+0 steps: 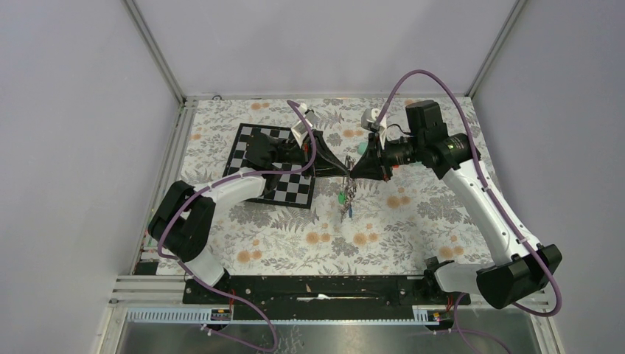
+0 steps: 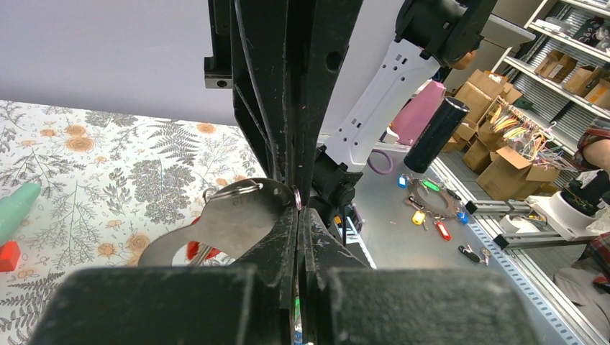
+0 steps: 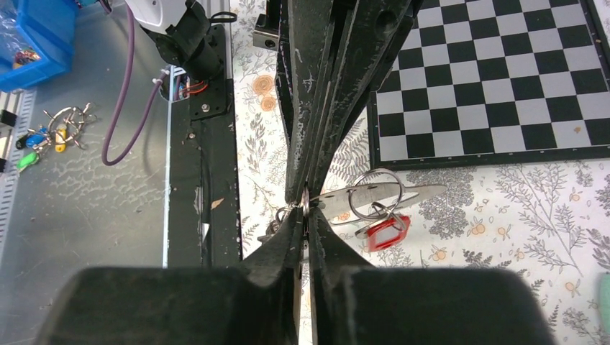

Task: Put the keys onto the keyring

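Pinch on pinch: left gripper (image 1: 345,171) and right gripper (image 1: 356,172) both clamp the thin keyring (image 3: 306,203), keys (image 1: 346,203) dangling below their tips. Best hold left firm, feed gently with right.

The top camera sits high behind the arms and looks down on the whole worktop (image 1: 413,221). The camera on the left end effector (image 2: 298,210) is very close up and faces right. The one on the right end effector (image 3: 306,212) faces left. All three see the middle, where both meet.
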You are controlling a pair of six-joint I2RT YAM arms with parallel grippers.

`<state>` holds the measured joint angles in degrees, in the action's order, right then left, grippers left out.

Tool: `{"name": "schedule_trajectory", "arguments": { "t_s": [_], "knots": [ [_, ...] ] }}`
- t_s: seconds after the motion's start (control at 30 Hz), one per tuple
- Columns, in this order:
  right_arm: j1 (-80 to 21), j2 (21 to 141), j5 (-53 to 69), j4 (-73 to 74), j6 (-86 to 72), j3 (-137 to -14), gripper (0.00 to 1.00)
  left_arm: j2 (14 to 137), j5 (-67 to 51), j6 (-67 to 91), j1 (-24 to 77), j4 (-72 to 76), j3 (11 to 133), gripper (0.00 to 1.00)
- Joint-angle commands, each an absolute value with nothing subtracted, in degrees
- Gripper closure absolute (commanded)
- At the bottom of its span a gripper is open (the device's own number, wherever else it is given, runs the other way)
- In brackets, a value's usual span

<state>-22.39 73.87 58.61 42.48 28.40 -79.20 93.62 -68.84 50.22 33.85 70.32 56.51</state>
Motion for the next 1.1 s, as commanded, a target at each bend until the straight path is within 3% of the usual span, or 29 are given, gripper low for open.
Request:
{"name": "schedule_trajectory", "arguments": {
  "t_s": [0.0,0.03,0.3,0.5,0.6,0.7,1.07],
  "knots": [
    [-22.32,73.32,61.11,41.20,27.86,-79.63,0.96,93.02,-67.81,50.70,34.10,74.71,57.07,1.00],
    [-22.31,73.30,60.90,41.40,27.95,-79.93,1.00,93.06,-67.85,50.65,34.10,74.71,56.97,1.00],
    [-22.46,73.48,56.47,46.53,29.55,-83.77,1.00,92.99,-70.47,46.58,33.36,69.98,58.79,0.99],
    [-24.42,76.63,47.04,54.92,31.60,-89.45,1.00,91.83,-72.07,28.62,32.92,44.89,66.08,0.75],
    [-25.22,77.50,44.57,56.56,31.47,-90.98,1.00,92.02,-72.16,21.07,32.96,34.30,69.51,0.70],
    [-26.11,78.66,42.62,57.90,31.38,-92.38,1.00,92.16,-72.29,19.51,33.11,32.97,69.70,0.65],
    [-27.76,82.15,38.46,61.86,32.29,-97.33,1.00,93.04,-72.44,18.45,34.82,32.99,69.65,0.66]
  ]
}}
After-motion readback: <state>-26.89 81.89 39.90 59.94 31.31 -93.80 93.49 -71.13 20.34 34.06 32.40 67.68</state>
